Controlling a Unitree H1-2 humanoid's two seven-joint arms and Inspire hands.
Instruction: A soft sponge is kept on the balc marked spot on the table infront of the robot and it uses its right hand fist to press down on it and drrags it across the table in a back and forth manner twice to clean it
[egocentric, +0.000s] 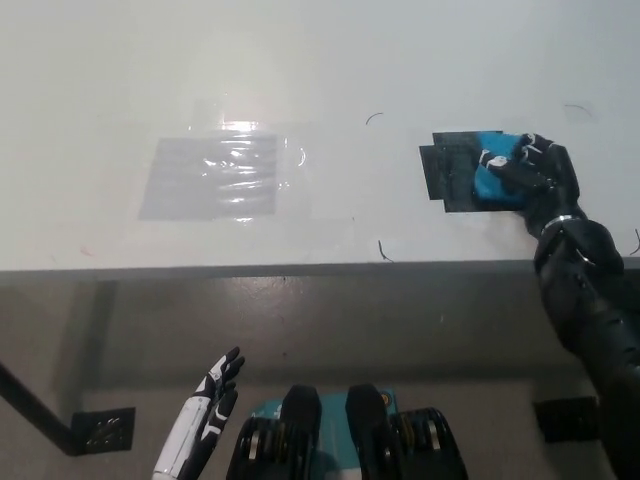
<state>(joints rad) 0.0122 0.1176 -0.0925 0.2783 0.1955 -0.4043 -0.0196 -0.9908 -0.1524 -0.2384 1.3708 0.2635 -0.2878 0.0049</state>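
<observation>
The black right hand (533, 176), fingers curled into a fist, pressed on the blue sponge (490, 180) at the frame's right, over the black marked patch (447, 172) on the white table (300, 80). The white left hand (205, 420) hung open at lower left.
</observation>
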